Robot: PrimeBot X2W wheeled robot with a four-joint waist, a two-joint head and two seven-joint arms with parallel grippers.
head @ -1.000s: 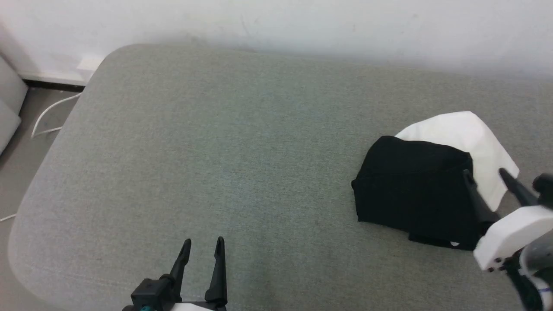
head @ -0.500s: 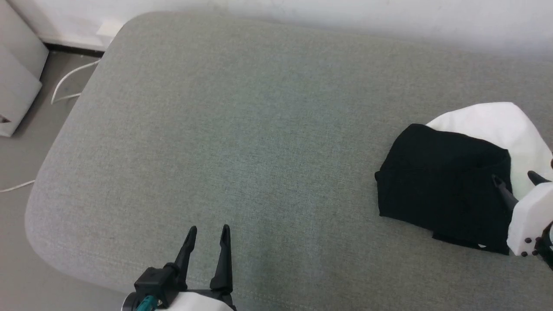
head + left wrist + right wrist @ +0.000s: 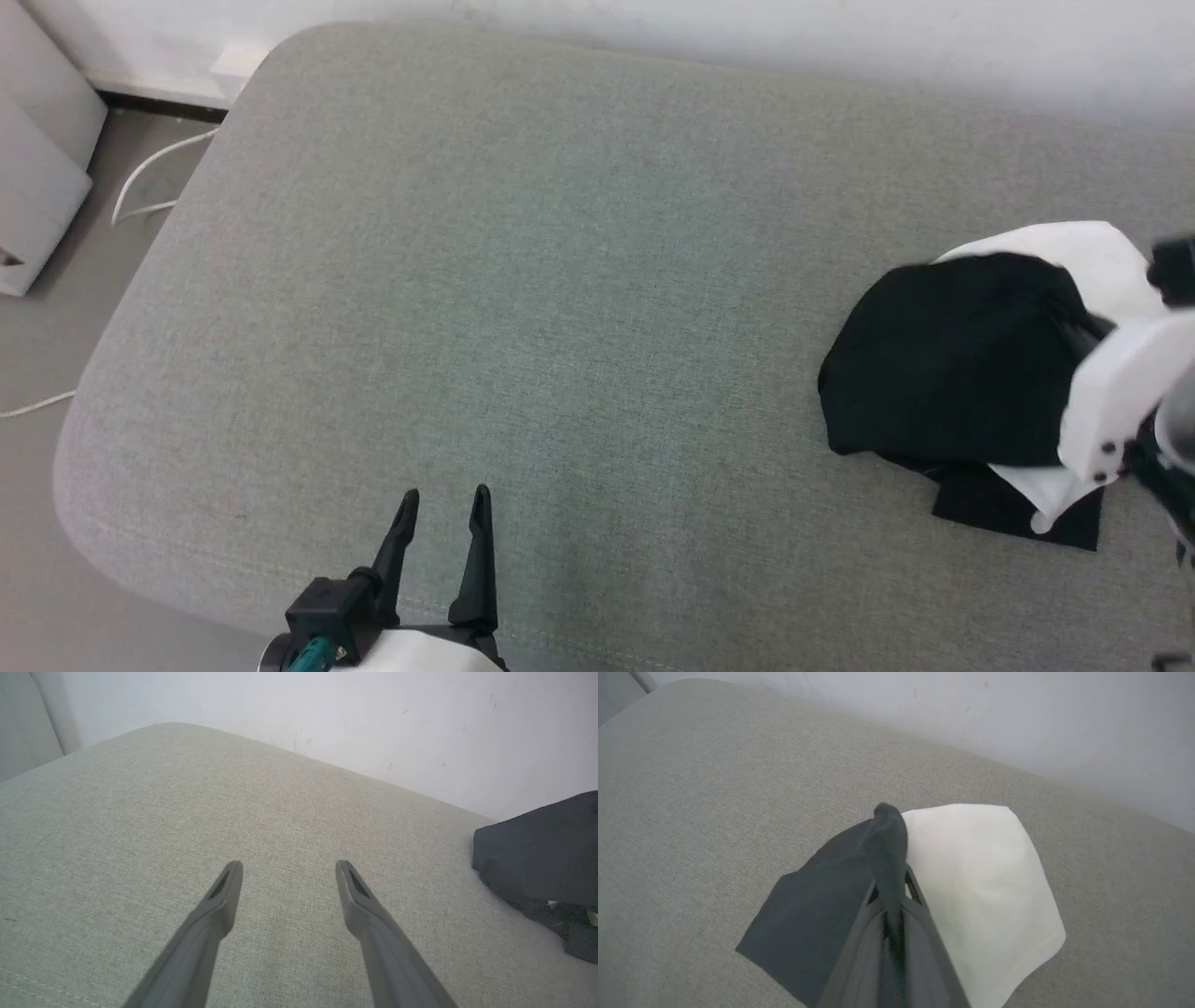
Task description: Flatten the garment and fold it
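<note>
Grey-green upholstery, a wide cushion [image 3: 560, 280], takes up most of what you see, with a white wall [image 3: 747, 37] along its far edge and a strip of floor [image 3: 56, 308] off the robot's left, where a white cable [image 3: 140, 177] loops beside a pale grey cabinet [image 3: 37, 187]. You will find the garment [image 3: 952, 364] on the right side of the cushion, bunched rather than flat. A black part mounds up toward the middle, white cloth shows behind it toward the wall, and a flat black piece with a bit of white lies at its near edge. Your right gripper [image 3: 888, 821] has its two fingers pressed together and pinches the black cloth where it meets the white. In the right wrist view the dark fabric rises in a ridge to the fingertips. In the head view the white wrist housing covers most of those fingers. Your left gripper [image 3: 444, 495] is at the near edge of the cushion, well apart from the garment. Its fingers are spread wide with nothing between them, and it points across bare upholstery.
</note>
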